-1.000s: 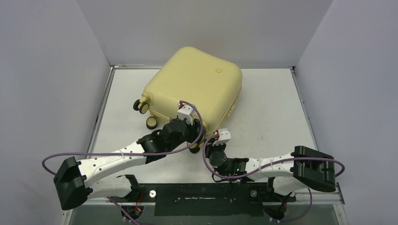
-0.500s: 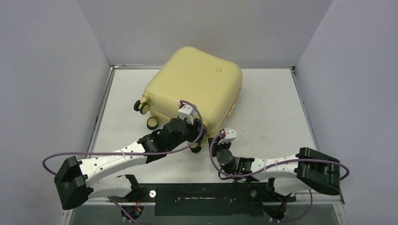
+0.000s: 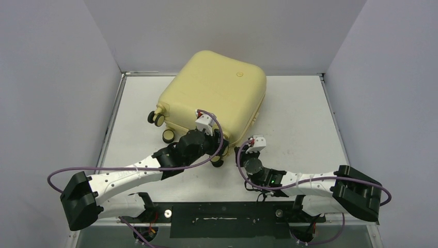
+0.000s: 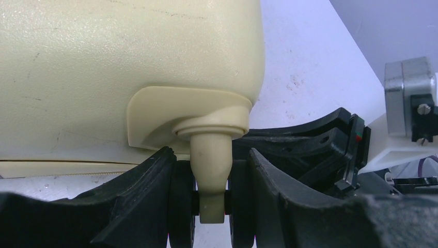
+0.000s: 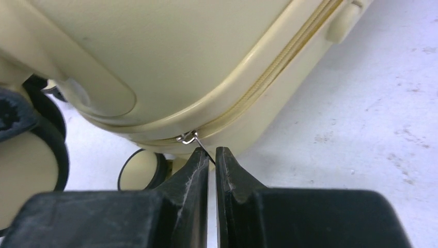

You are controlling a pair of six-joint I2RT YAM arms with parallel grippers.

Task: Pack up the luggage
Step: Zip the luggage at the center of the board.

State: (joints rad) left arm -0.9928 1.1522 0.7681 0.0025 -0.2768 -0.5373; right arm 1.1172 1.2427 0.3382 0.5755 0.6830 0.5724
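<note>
We judge the luggage point(image 3: 217, 98) rigid, smooth and apt to roll: left gripper point(image 4: 209, 178) clamps a caster point(image 4: 210, 135), right gripper point(image 5: 212, 157) pinches shut on the flimsy zipper pull point(image 5: 198, 141).

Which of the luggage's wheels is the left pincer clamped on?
The wheel at the near corner, closest to the right arm: the left pincer straddles its stem. The two wheels at left stand free.

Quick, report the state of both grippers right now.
Left gripper: fingers closed around a caster wheel of the luggage.
Right gripper: fingers closed, pinching the zipper pull.
</note>
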